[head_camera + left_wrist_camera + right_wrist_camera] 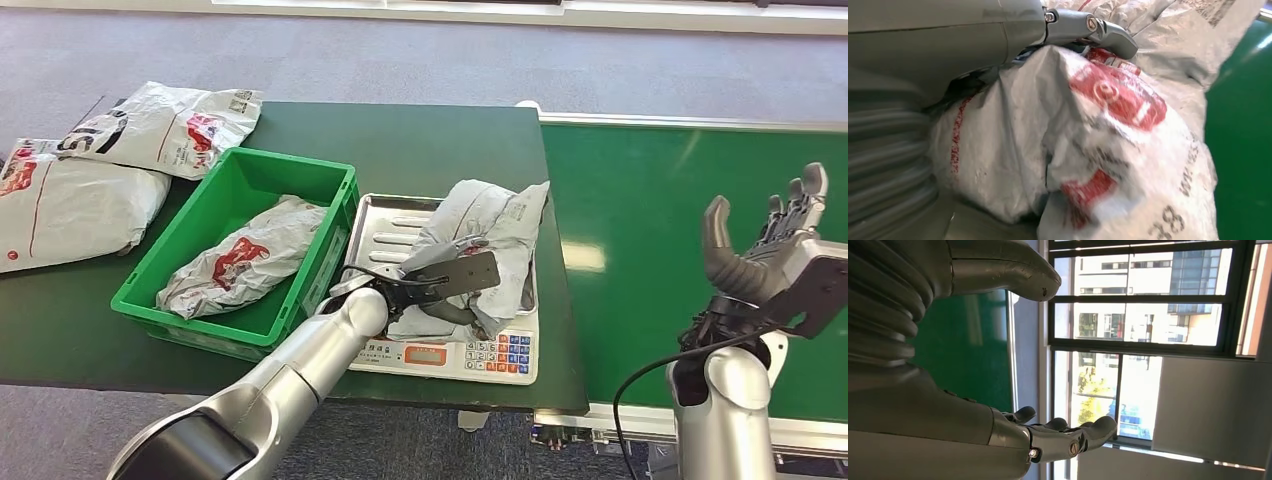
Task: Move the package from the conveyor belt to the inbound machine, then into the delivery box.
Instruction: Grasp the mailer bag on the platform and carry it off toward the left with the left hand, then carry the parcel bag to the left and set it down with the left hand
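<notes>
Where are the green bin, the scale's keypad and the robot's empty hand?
green bin (186,232): head view, left wall.
keypad (497,353): head view, coloured keys.
right hand (772,252): head view, palm.

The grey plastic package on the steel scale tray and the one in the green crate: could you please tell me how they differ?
The grey plastic package on the scale tray is gripped by the left hand; the grey package in the green plastic crate lies untouched. The tray package sits bunched and humped; the crate one lies flatter, its red print facing up. Both are crumpled grey mailers with red markings.
</notes>
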`<state>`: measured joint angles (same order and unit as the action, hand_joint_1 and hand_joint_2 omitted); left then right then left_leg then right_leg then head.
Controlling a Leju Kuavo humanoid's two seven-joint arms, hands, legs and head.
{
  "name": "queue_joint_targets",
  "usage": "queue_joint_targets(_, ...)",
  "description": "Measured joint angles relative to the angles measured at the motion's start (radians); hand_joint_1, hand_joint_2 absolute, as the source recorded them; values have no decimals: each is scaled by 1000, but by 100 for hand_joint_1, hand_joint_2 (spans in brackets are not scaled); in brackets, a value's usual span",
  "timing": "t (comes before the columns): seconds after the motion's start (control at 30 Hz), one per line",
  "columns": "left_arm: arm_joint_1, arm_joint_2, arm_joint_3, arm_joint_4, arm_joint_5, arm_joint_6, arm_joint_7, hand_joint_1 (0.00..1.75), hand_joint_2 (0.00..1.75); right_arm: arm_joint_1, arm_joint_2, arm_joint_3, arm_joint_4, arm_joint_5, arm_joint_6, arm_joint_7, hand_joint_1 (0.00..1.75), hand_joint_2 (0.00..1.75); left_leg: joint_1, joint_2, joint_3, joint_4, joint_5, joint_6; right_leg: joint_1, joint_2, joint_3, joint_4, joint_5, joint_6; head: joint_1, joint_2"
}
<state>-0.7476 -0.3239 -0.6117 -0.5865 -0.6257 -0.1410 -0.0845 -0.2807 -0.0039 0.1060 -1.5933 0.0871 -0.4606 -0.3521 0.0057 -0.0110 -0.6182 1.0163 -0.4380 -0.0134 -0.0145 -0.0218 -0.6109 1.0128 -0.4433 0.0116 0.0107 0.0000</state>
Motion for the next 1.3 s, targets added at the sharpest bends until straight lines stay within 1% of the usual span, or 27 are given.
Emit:
queue_joint_targets(0.13,10,-16,-11,42,-55,189,36,175,175,30,1,-13,-44,7,0,-4,0,175,0,0,0,0,0,0,0,0,0,0,0,0,0,0)
queue_joint_targets(0.17,12,-17,-11,50,-59,219,37,175,175,39,1,-15,-53,9,0,-5,0,175,0,0,0,0,0,0,0,0,0,0,0,0,0,0)
queue_joint_targets(0.37,10,-20,-11,73,-74,290,43,175,175,71,2,-20,-85,9,0,-12,0,175,0,0,2,0,0,0,0,0,2,0,0,0,0,0)
queue_joint_targets(0.5,12,-18,-7,84,-77,363,41,175,175,69,3,-21,-86,7,0,-14,0,175,0,0,2,0,0,0,0,0,3,0,0,0,0,0)
queue_joint_targets(0.67,12,-16,20,101,-71,441,22,175,175,58,5,-21,-84,8,0,-12,0,175,0,0,2,-1,0,0,0,0,3,0,0,0,0,0)
queue_joint_targets(0.87,11,-5,98,101,-22,486,-35,175,175,48,11,-21,-73,13,0,-11,0,175,0,0,2,-1,0,0,1,0,3,0,0,0,0,0)
queue_joint_targets(0.97,7,14,151,66,26,507,-69,175,175,42,11,-22,-60,14,0,-8,0,175,0,0,2,-1,0,0,1,1,2,0,0,0,0,0)
queue_joint_targets(1.07,-8,52,221,-29,87,527,-89,175,175,57,11,-26,-40,2,0,-6,0,175,1,1,2,-1,1,-1,2,2,1,0,0,0,0,0)
queue_joint_targets(1.17,-21,99,288,-149,109,506,-72,175,175,92,11,-37,-17,-14,0,-23,0,175,1,1,1,-1,1,-1,2,1,1,0,0,-1,0,0)
queue_joint_targets(1.3,-22,129,332,-245,107,497,-64,175,175,110,11,-41,0,-18,0,-31,0,175,2,0,0,-1,1,-1,2,-1,1,0,-1,-1,0,0)
